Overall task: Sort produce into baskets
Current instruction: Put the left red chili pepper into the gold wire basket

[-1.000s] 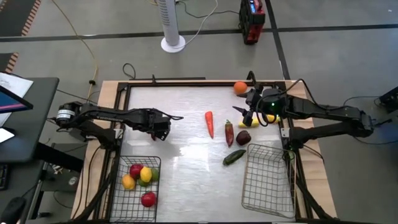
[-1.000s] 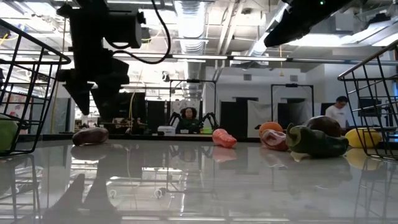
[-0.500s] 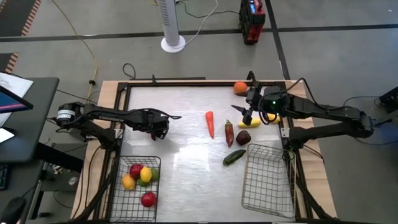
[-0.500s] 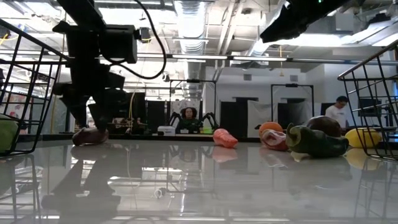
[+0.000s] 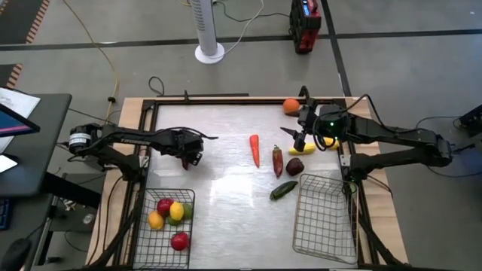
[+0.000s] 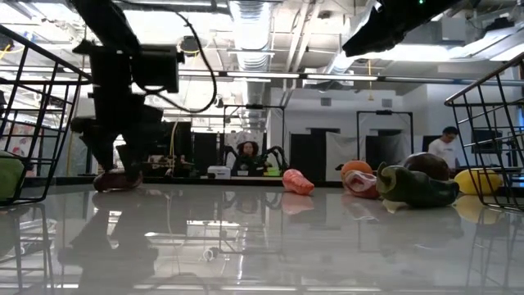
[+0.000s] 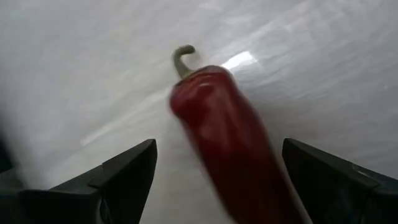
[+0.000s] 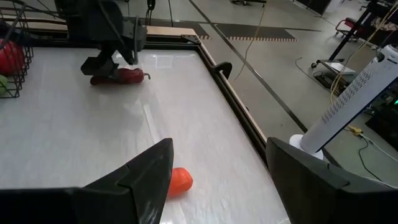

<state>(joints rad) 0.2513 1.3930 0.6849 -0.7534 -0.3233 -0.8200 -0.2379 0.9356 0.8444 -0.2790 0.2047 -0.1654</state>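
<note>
A red pepper [image 7: 217, 124] lies on the white table; it also shows in the right wrist view [image 8: 121, 76] and the low view [image 6: 121, 181]. My left gripper [image 5: 193, 156] is open and low over it. Its two fingers stand on either side of the pepper [image 7: 217, 146], and I cannot see them touch it. My right gripper [image 5: 296, 140] is open and empty above the table's far right. A yellow piece [image 5: 305, 149] and a dark plum [image 5: 294, 166] lie near it. The left basket [image 5: 187, 241] holds a red apple, a lemon and other fruit. The right basket [image 5: 325, 218] holds nothing.
A carrot [image 5: 254, 150], a dark red pepper [image 5: 277, 160] and a green piece [image 5: 283, 190] lie on the middle right of the table. An orange [image 5: 291, 106] lies at the far right corner. A raised frame [image 5: 226, 96] runs along the table's edges.
My left gripper has come down over the red pepper, from well above the table to just above its top, with the fingers still open. The pepper has stayed on the table.
</note>
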